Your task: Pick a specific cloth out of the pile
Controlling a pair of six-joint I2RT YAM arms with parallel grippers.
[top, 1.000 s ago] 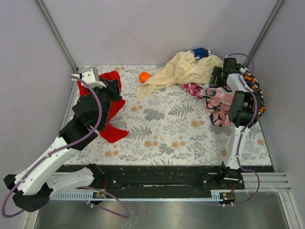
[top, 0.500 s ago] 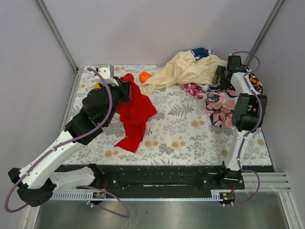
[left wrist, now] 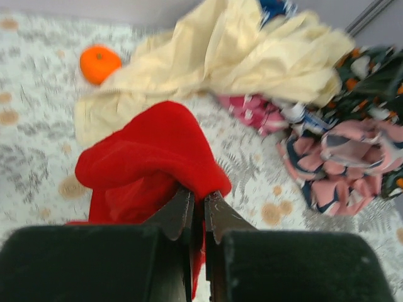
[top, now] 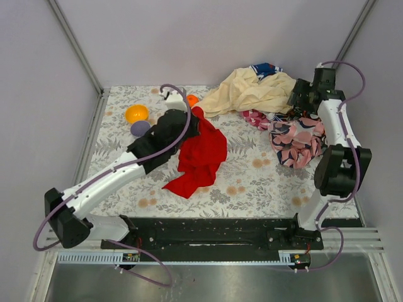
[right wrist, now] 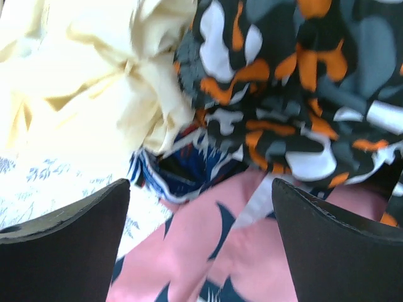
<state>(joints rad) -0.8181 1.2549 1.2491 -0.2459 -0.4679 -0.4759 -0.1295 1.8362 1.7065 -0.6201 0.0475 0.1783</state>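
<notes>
The red cloth (top: 203,153) hangs from my left gripper (top: 194,117), which is shut on its top fold; its lower end trails on the mat mid-table. In the left wrist view the red cloth (left wrist: 151,157) bunches around my closed left gripper (left wrist: 196,196). The pile (top: 277,107) lies at the back right: beige (top: 252,91), pink floral (top: 296,139) and a blue-white piece (top: 264,68). My right gripper (top: 301,99) is open above the pile. In its wrist view the right gripper (right wrist: 200,189) is empty over the pink cloth (right wrist: 201,258), black-orange-white cloth (right wrist: 296,75), beige cloth (right wrist: 94,82) and blue-white piece (right wrist: 170,173).
An orange fruit (top: 191,99) sits at the back beside the beige cloth, also seen in the left wrist view (left wrist: 99,63). An orange bowl (top: 136,114) and a purple bowl (top: 140,128) stand at the back left. Grey walls enclose the floral mat (top: 252,176).
My left gripper has carried the red cloth from the back left corner rightward to mid-table, uncovering the two bowls. My right arm has drawn back and up over the pile.
</notes>
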